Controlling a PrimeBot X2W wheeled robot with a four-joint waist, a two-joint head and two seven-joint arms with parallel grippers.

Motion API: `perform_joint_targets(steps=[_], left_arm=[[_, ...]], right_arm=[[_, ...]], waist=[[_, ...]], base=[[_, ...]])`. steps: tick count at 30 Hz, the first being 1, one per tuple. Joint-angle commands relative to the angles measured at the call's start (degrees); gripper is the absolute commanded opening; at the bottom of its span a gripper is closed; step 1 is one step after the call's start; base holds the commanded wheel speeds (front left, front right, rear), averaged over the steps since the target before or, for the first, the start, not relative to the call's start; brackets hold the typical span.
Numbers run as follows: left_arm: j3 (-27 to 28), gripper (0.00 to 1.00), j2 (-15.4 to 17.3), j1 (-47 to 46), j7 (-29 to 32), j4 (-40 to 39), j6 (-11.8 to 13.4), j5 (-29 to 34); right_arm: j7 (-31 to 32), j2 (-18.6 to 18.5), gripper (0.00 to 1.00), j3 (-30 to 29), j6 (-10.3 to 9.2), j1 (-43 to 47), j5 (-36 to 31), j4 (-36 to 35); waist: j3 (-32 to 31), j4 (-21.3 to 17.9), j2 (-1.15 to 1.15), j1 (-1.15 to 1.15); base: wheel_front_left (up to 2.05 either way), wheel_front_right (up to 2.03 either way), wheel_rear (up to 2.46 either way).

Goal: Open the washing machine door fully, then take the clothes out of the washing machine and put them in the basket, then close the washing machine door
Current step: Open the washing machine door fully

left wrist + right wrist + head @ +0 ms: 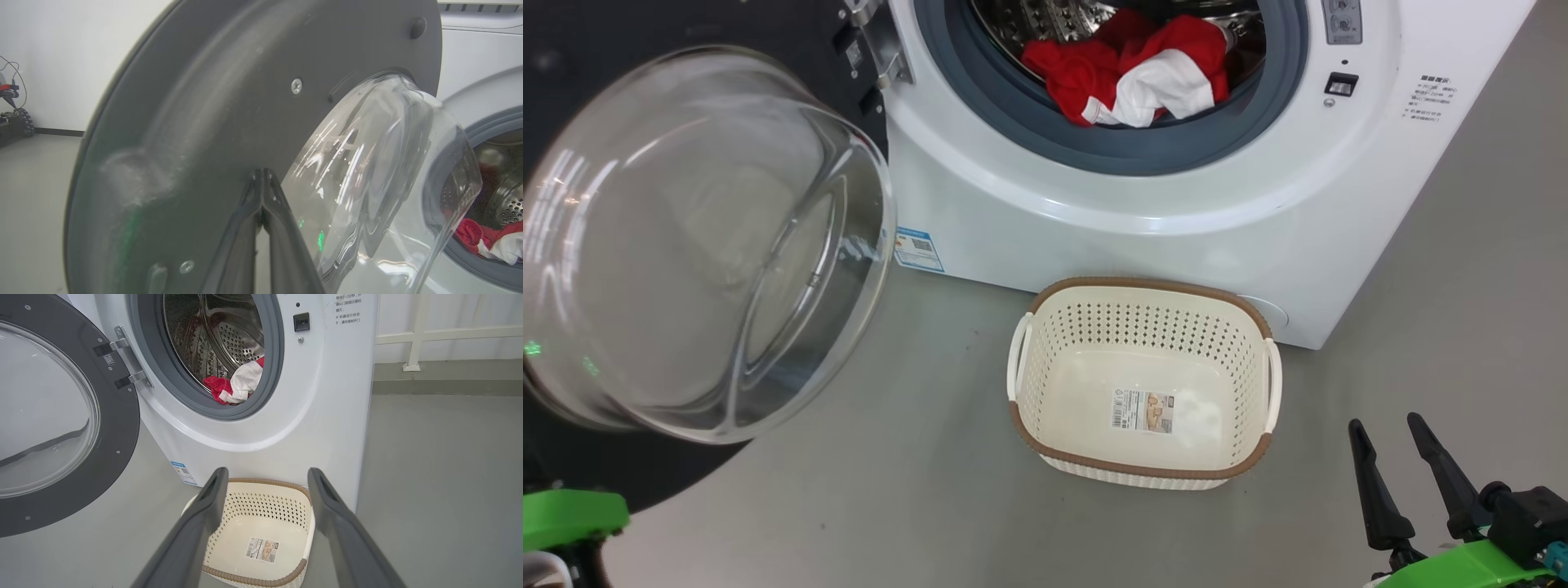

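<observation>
Pushing the washing machine door (204, 102) fully open looks like my current step: my left tool (263, 175) is clenched empty, tips at the door's dark inner face. My right tool (267, 473) is released, near the empty basket (261, 506). Next, I'd reach into the washing machine (1094, 220) for the clothes (1143, 73), a crumpled red-and-white bundle at the drum's front lip.

Upper centre I see red-and-white clothes (1094, 69) in the white washing machine (1094, 237); lower centre, a cream perforated basket (1143, 331), brown-rimmed.

Clear glossy glass door (694, 245), perforated plastic basket (1143, 327)
</observation>
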Motion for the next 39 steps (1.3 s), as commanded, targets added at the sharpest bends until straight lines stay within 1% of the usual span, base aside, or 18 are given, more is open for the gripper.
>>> perform_joint_targets(steps=[1, 6, 14, 21, 26, 35, 39], left_arm=[[3.3, 0.00, 2.5, -2.5, -0.3, -0.3, -0.4, 0.9], [6.2, 0.00, 3.3, -5.7, -0.3, 3.1, -1.3, 2.6], [9.9, 0.00, 5.0, -9.7, -0.3, 8.0, -2.0, 4.6], [11.1, 0.00, 4.4, -10.3, -0.3, 8.9, -2.7, 6.0], [11.0, 0.00, 3.5, -9.1, -0.3, 8.6, -3.0, 6.5], [8.5, 0.00, 2.3, -5.2, -0.3, 6.4, -3.3, 5.9], [5.6, 0.00, 2.0, -2.3, -0.3, 4.7, -3.3, 4.4]], right_arm=[[-0.5, -1.0, 1.00, 1.3, 0.43, -1.5, 0.4, -1.5], [-0.5, -1.5, 1.00, 1.4, 0.43, -1.8, 0.5, -1.6], [-0.5, -2.0, 1.00, 1.5, 0.43, -2.1, 0.6, -1.7], [-0.5, -1.8, 1.00, 1.3, 0.43, -2.1, 0.5, -1.6], [-0.5, -1.6, 1.00, 1.4, 0.43, -2.0, 0.4, -1.5], [-0.5, -1.0, 1.00, 1.3, 0.43, -1.8, 0.2, -1.2], [-0.5, -0.5, 1.00, 1.2, 0.43, -1.5, 0.1, -1.0]], waist=[[0.3, -0.3, 0.00, 0.00], [1.1, -0.7, 0.00, 0.00], [1.9, -1.2, 0.00, 0.00], [1.7, -1.1, 0.00, 0.00], [0.9, -0.9, 0.00, 0.00], [-0.7, -0.8, 0.00, 0.00], [-1.6, -0.9, 0.00, 0.00]], base=[[0.00, 0.00, 0.00], [0.00, 0.00, 0.00], [0.00, 0.00, 0.00], [0.00, 0.00, 0.00], [0.00, 0.00, 0.00], [0.00, 0.00, 0.00], [0.00, 0.00, 0.00]])
